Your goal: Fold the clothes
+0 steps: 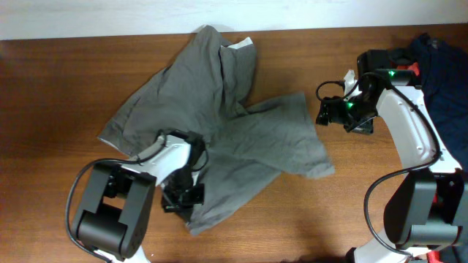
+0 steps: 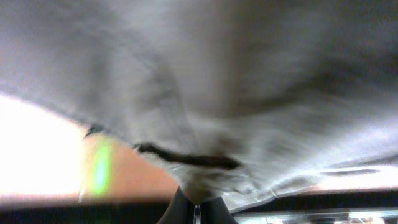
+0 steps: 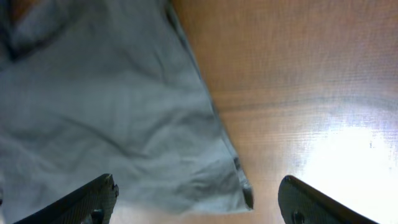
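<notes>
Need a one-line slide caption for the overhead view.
Left gripper shut on the near edge of the crumpled grey-olive shorts; right gripper open by their right edge.

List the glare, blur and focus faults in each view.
Overhead: sharp except for the motion-blurred left gripper, evenly lit, the shorts crisp on the table. Left wrist: badly blurred, fabric filling the frame, a blown-out white patch at left with a green flare. Right wrist: soft focus, bright glare on the wood at lower right.
</notes>
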